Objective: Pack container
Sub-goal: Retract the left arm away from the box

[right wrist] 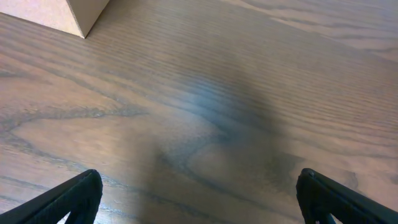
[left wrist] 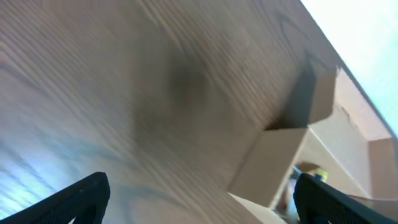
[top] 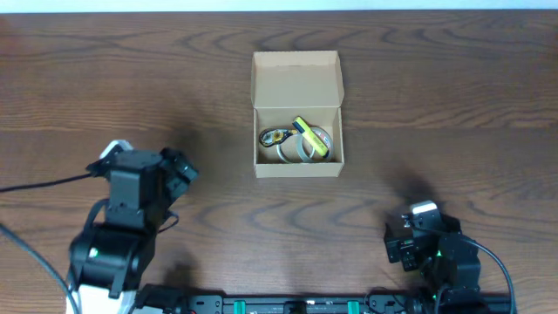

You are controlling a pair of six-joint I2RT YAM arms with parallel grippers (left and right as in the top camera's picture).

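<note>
ahead and right of the left gripper (left wrist: pixel 202 194), spread wide, the container (top: pixel 297 164) sits open-lidded on the worktop (top: pixel 131 78), tape rolls (top: pixel 301 148) and a yellow item (top: pixel 310 137) inside. ahead-left of the right gripper (right wrist: pixel 199 196), also spread, shows its corner.

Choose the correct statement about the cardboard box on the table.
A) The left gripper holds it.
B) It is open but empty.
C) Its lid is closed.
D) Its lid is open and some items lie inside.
D: in the overhead view the flap of the container is folded back, and tape rolls and a yellow item lie inside.
</note>
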